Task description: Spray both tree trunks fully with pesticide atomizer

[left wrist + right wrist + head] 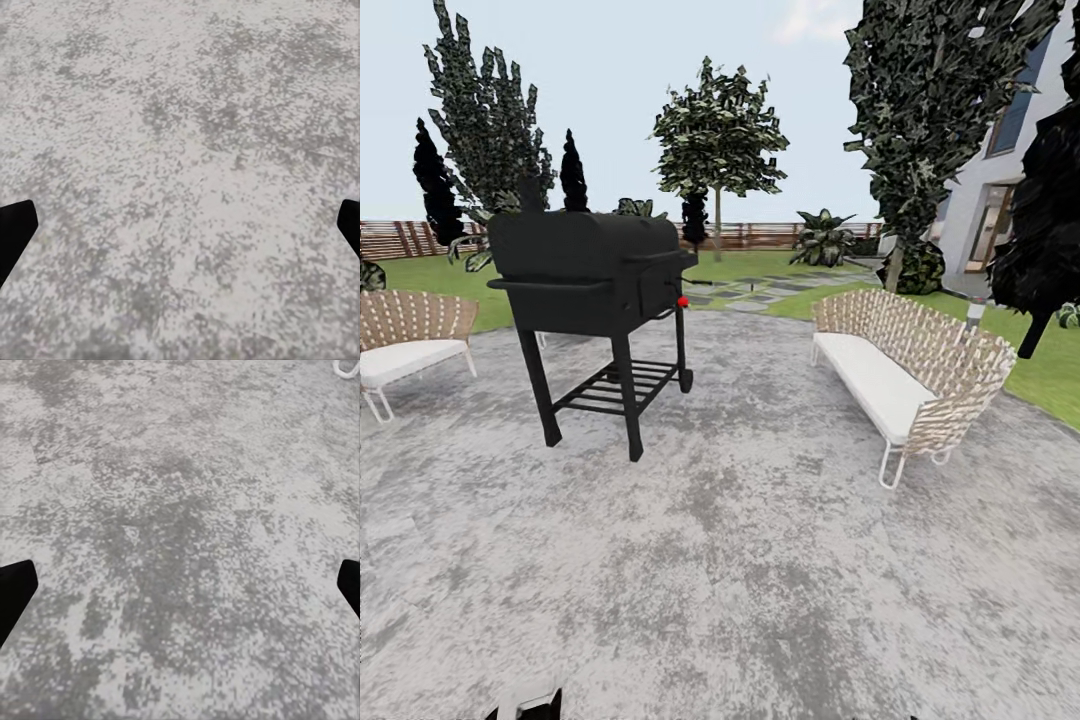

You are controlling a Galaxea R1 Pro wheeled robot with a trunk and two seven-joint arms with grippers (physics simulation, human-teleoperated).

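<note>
Left chair (pixel 405 340): cut by the left picture edge, only its right part in frame. House (pixel 1000 180) at far right: cropped by the right edge and partly hidden by dark foliage. Fence (pixel 760 236): broken up behind the grill (pixel 590 270) and shrubs.

Left pincer (pixel 180 225): only two dark finger tips at the wrist picture's side edges; fingers wide apart. Right pincer (pixel 180 585): same. White curved piece (pixel 346 369) at the corner: cropped, identity unclear.

Dark robot parts (pixel 525 704) at the near edge: cut off, unidentifiable.

Black, wedge-shaped fingertips (pixel 13 232) on each tool, matte and unmarked.
</note>
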